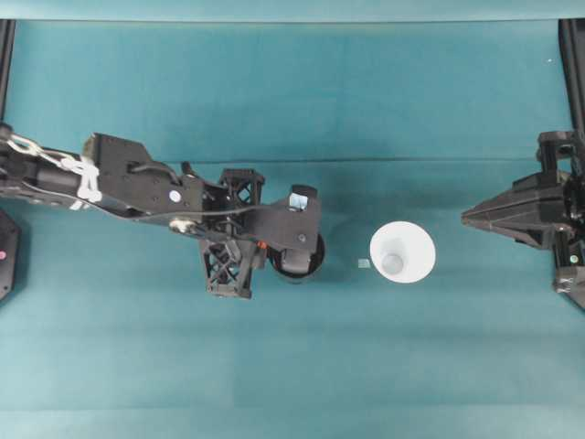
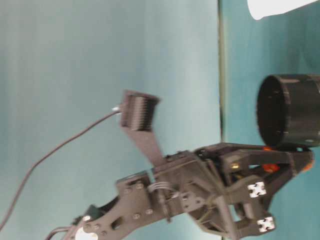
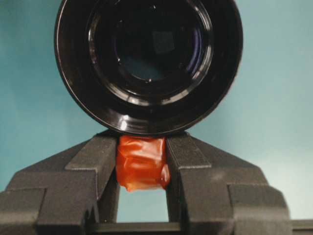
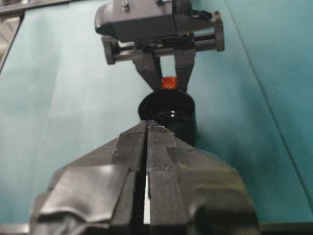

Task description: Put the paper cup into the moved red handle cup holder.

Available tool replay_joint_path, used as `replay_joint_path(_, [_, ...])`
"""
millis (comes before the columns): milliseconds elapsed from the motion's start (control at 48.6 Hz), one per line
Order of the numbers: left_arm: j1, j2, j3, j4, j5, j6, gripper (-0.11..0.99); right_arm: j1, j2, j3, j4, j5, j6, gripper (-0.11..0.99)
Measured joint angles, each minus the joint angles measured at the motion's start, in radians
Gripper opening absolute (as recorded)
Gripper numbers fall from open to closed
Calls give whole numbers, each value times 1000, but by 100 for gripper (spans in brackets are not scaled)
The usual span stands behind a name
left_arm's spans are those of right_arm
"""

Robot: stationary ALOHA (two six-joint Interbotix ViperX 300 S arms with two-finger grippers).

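The red handle cup holder (image 1: 300,265) is a glossy black round holder standing mouth up near the table's middle. My left gripper (image 1: 265,245) is shut on its orange-red tab handle (image 3: 142,164), one finger (image 3: 98,164) on each side. The table-level view shows the holder (image 2: 290,110) above the left gripper (image 2: 287,161). The white paper cup (image 1: 402,252) stands upright and alone, rim up, to the holder's right; its edge (image 2: 275,7) also appears at table level. My right gripper (image 1: 466,217) is shut and empty, right of the cup, its fingertips (image 4: 146,125) pointing at the holder (image 4: 168,117).
Teal cloth covers the table (image 1: 292,366). A tiny white scrap (image 1: 365,263) lies between holder and cup. Dark frame posts (image 1: 574,55) stand at the table's far corners. The left arm's body (image 1: 137,178) stretches over the left half.
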Motion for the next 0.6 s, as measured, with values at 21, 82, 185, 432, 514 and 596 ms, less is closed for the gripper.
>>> replay_joint_path(21, [0,2,0,0,0,0,26,0,2,0,-2,5,0,-10])
replay_joint_path(82, [0,2,-2,0,-2,0,26,0,0,0,0,15,0,-10])
replay_joint_path(185, [-2,3,-3,0,-9,2,26,0,0,0,-2,28,0,-10])
replay_joint_path(432, [-2,6,-3,0,-12,3,26,0,-3,0,0,29,0,-10])
replay_joint_path(514, [-2,5,-5,0,-6,2,26,0,-3,0,0,31,0,-10])
replay_joint_path(596, [-2,6,-5,0,-5,3,26,0,-3,0,-2,29,0,-10])
